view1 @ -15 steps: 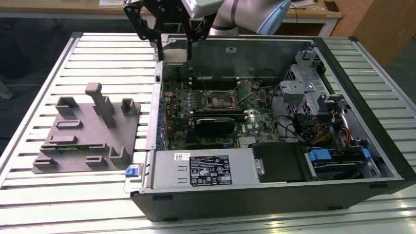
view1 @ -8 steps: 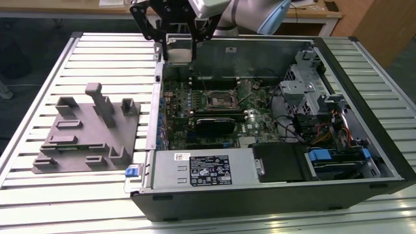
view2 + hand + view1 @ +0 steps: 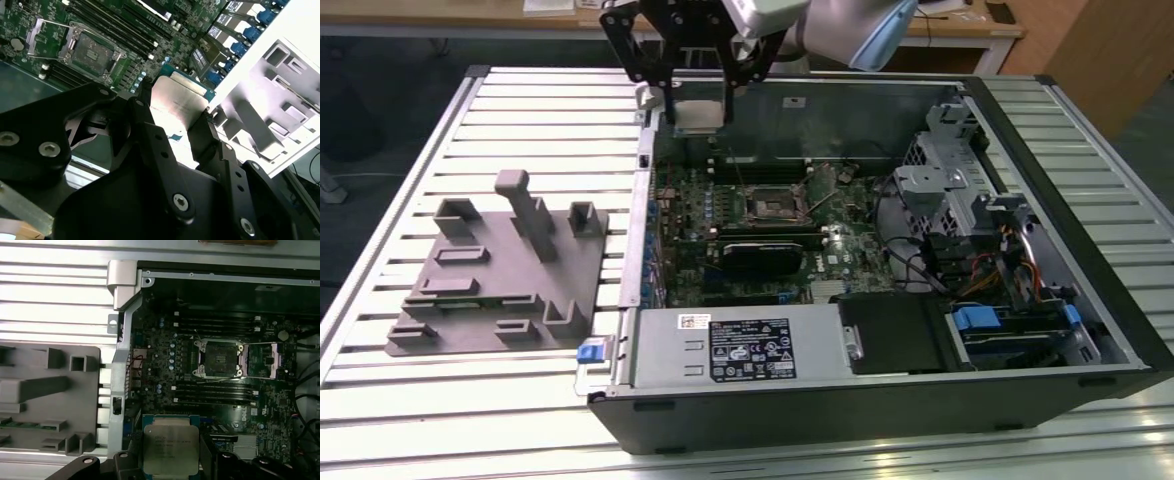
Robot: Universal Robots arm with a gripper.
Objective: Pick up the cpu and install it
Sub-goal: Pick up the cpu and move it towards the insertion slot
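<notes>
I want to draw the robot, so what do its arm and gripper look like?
The arm is a fat, round, silvery-grey tube with a pale blue part. The gripper is black metal, made of flat angular bars joined with round silver screws, ending in two thin fingers.

The cpu [image 3: 170, 447] has a smooth, dull-silver metal top with a faint sheen and a green board rim; the gripper [image 3: 175, 107] is matt black metal studded with bright steel screw heads. The fixture [image 3: 500, 285] is matt grey plastic, on a table [image 3: 520, 130] of ribbed, satin-bright aluminium slats. The computer case [image 3: 881, 420] is matt black outside, bare grey sheet metal inside, around a glossy green motherboard [image 3: 165, 355].
</notes>
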